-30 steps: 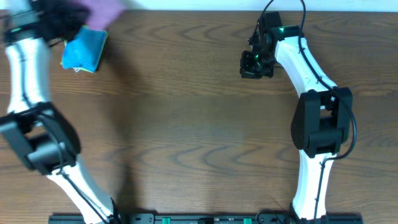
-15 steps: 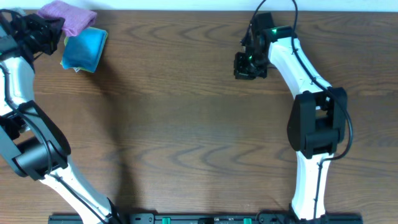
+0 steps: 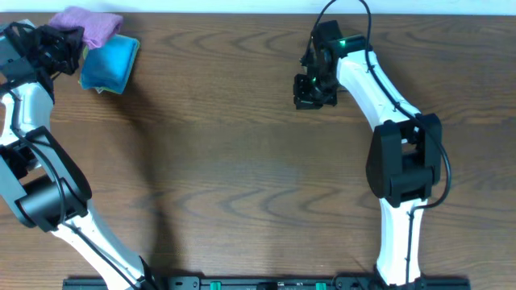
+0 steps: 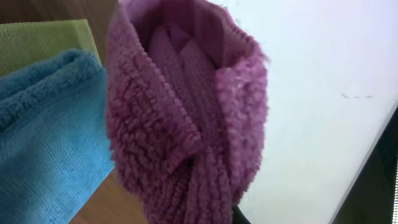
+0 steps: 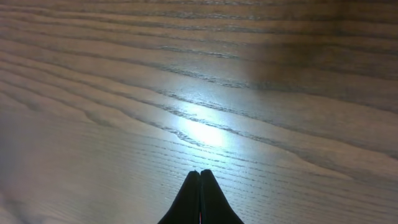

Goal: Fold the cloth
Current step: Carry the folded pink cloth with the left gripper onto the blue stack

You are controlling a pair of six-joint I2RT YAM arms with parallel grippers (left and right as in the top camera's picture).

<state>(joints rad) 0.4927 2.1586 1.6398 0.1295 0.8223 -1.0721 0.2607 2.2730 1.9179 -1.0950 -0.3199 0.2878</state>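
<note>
A folded purple cloth (image 3: 91, 24) is held up at the far left corner, its edge above a folded blue cloth (image 3: 109, 64). My left gripper (image 3: 58, 39) is at the purple cloth's left end. In the left wrist view the purple cloth (image 4: 186, 112) fills the middle of the frame and runs down into the jaws (image 4: 199, 214), which look shut on it; only one dark finger shows. The blue cloth (image 4: 43, 137) lies beside it. My right gripper (image 3: 311, 90) is shut and empty above bare wood at the far middle, fingertips together (image 5: 200, 175).
A green cloth (image 4: 46, 37) lies under the blue one. The white surface (image 4: 323, 74) beyond the table's far edge is right behind the purple cloth. The brown wooden table (image 3: 242, 177) spans the view.
My left arm swung left and brought the purple cloth down a little, still in the air by the blue cloth. My right gripper moved left, staying shut.
</note>
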